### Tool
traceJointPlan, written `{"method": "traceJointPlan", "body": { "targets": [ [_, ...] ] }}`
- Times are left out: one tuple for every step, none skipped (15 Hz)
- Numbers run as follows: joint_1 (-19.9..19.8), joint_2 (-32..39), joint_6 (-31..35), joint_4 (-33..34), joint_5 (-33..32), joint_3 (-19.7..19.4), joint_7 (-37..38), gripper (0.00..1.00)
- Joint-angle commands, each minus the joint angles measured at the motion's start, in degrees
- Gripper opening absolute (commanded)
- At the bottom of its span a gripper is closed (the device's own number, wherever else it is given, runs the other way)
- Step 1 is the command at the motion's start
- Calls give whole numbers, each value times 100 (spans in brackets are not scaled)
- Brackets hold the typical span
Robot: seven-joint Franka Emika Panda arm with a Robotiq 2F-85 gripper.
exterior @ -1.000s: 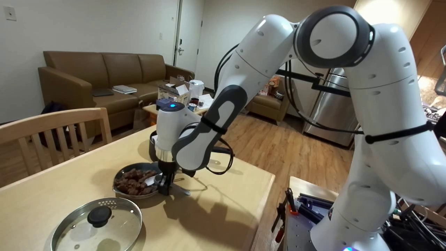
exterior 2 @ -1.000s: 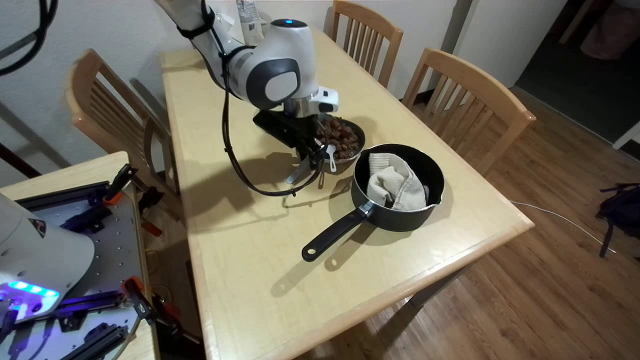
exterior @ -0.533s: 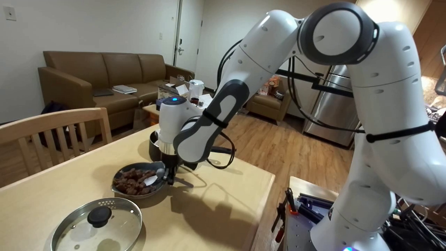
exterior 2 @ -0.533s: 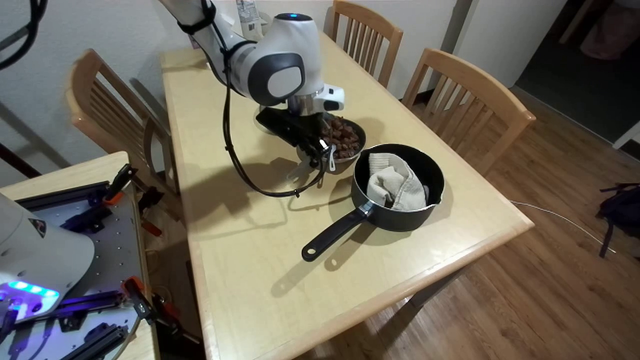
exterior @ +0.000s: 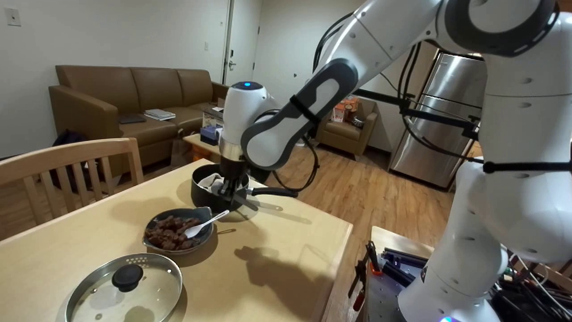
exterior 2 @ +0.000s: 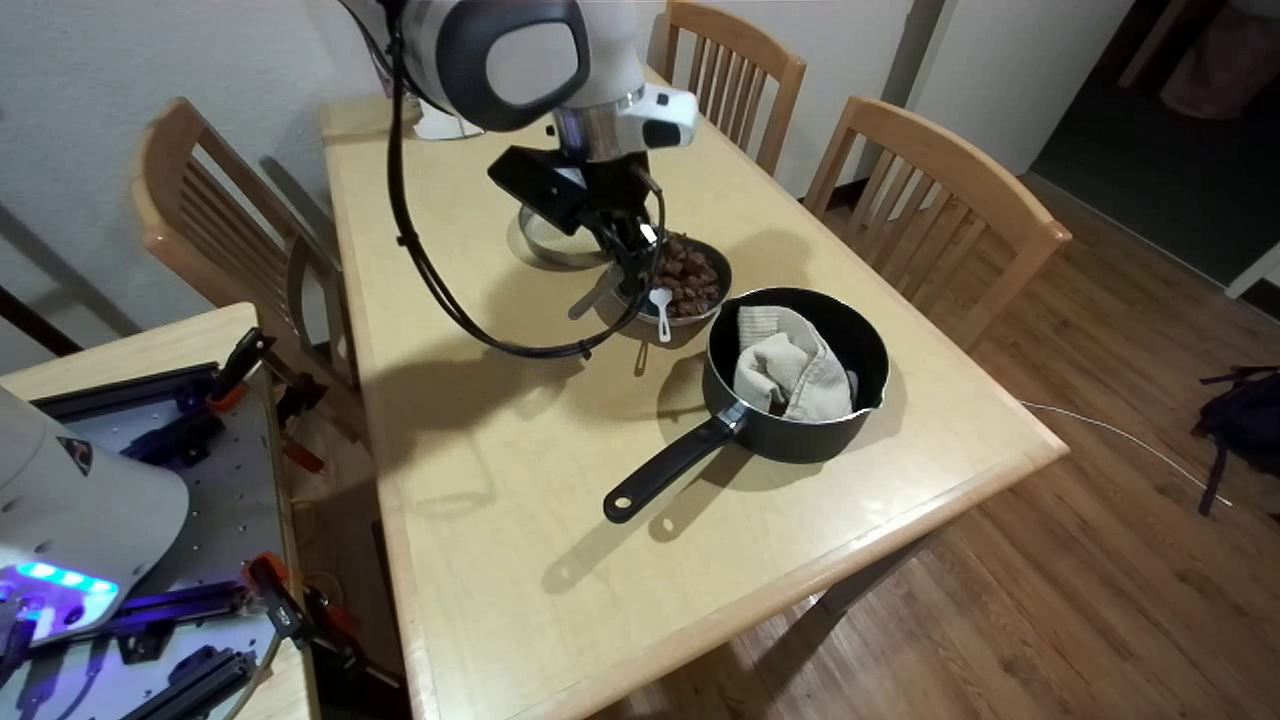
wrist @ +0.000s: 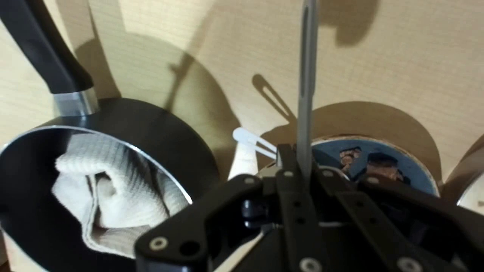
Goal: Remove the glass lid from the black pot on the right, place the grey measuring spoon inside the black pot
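Note:
My gripper [exterior: 229, 193] is shut on the grey measuring spoon, whose long handle [wrist: 308, 75] sticks out from between the fingers in the wrist view. The handle also shows in both exterior views [exterior: 246, 203] [exterior 2: 594, 292]. The gripper [exterior 2: 630, 268] is raised over the dish with brown chunks. The black pot [exterior 2: 800, 440] stands apart from it, uncovered, with a beige cloth [exterior 2: 790, 375] inside; it fills the left of the wrist view [wrist: 136, 115]. The glass lid [exterior: 156, 293] lies on the table with its dark knob up, partly hidden in an exterior view [exterior 2: 555, 250].
The dark dish [exterior: 172, 252] of brown chunks sits between lid and pot. A white spoon [exterior: 212, 221] leans on its rim, its handle [wrist: 251, 139] close by the gripper in the wrist view. The pot's long handle [exterior 2: 670, 468] points out over the table [exterior 2: 520, 560].
My gripper has risen from beside the dish with the measuring spoon in it. The white spoon in the dish now shows fully in an exterior view. Pot and lid have not moved.

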Motion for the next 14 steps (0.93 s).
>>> {"method": "traceJointPlan", "body": {
  "targets": [
    [-445,-847,336,-625,430,161,-275,2],
    [-549,-950,526,-698,634,208,-415,2],
    [-366,-594,224,-335,282,131,-84,4],
    [-450,-730,308,-425,386,141,-168,4],
    [-501,-820,333,-488,413,143,-192,4],
    [-519,-864,341,-527,420,147,-194,4],
    [-517,-873,345,-541,424,155,-195,4],
    [-515,-873,347,-546,428,168,-195,2],
    [-464,-809,450,-440,298,129,30,2],
    [-446,-857,560,-406,151,66,215,2],
    [-439,-927,648,-316,8,-32,510,2],
    [-453,-951,614,-192,-33,-91,681,2],
    [-484,-969,577,-33,-80,-167,878,2],
    [-532,-968,372,159,22,-187,914,2]
  ]
}}
